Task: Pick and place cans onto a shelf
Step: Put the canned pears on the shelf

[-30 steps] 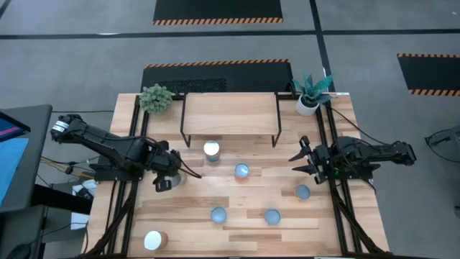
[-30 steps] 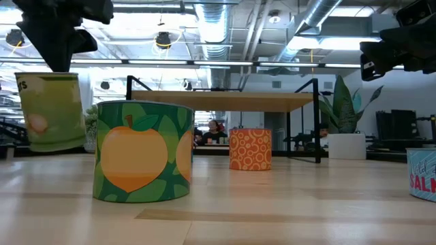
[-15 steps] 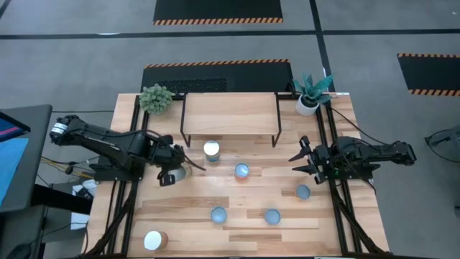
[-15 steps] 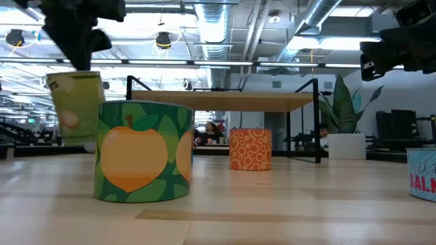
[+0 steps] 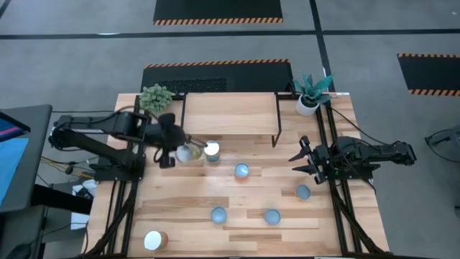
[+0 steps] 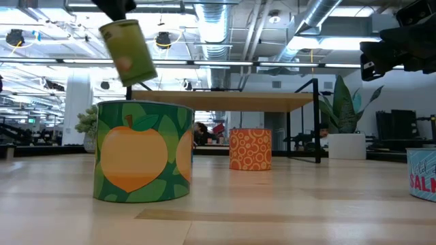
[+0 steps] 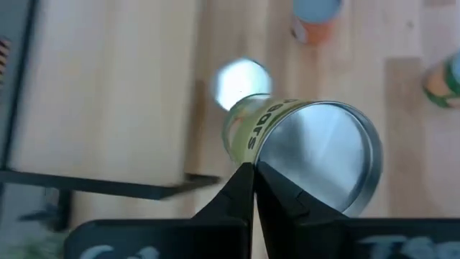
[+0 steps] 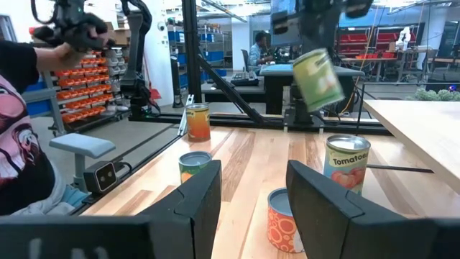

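Observation:
My left gripper (image 5: 175, 151) is shut on a green-labelled can (image 5: 189, 152) that hangs in the air just in front of the shelf (image 5: 230, 114), a light-wood board on black legs. In the low view this can (image 6: 127, 51) is tilted, about level with the shelf top (image 6: 225, 102). Several other cans stand on their bases on the table, among them a silver-topped one (image 5: 211, 150) beside the held can and a blue-topped one (image 5: 241, 170). My right gripper (image 5: 302, 160) waits open at the table's right side. My left gripper pinches the green can at the rim of its silver top (image 7: 267, 167) between its two shut fingers. The fingers slant downward from the table's left. The can is lifted clear of the table and hangs tilted below the fingers, silver end toward the wrist.
A bushy green plant (image 5: 156, 98) stands at the shelf's left end and a potted plant in a white pot (image 5: 310, 93) at its right. More cans stand near the front: (image 5: 218, 214), (image 5: 272, 216), (image 5: 302, 192), (image 5: 154, 240). A person sits beyond the table (image 8: 21, 144).
My left gripper has risen and swung toward the table's far edge and the shelf, staying shut on the green can. The can went up with it, from just above the table to shelf height, and tipped from nearly upright to tilted.

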`<state>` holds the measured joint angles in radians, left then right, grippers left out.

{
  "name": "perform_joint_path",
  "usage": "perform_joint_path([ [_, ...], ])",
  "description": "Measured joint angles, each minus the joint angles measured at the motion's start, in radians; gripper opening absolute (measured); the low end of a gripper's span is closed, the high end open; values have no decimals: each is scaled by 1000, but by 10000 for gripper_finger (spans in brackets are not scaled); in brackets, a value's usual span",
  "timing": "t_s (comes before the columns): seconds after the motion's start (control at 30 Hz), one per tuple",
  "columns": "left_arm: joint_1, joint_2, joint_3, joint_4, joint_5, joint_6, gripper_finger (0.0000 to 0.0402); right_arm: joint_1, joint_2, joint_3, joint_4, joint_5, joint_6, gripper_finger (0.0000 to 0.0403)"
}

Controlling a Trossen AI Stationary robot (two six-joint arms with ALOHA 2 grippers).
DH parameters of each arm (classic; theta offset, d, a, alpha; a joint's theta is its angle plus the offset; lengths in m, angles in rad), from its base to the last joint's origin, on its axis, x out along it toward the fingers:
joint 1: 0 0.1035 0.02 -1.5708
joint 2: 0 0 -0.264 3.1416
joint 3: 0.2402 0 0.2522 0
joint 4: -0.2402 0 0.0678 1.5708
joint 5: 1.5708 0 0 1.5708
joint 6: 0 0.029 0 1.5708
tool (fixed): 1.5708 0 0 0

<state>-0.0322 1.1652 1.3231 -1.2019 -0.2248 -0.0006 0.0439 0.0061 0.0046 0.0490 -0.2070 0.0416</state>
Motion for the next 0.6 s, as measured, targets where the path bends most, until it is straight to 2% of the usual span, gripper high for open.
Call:
perform_joint_path([
  [0.27,226,77,129,2,26,236,0,0,0,0,1,0,0,182],
  [0.4,326,188,234,-44,92,326,0,0,0,0,1,0,0,182],
  [0.6,433,366,460,-192,124,407,0,0,0,0,1,0,0,182],
])
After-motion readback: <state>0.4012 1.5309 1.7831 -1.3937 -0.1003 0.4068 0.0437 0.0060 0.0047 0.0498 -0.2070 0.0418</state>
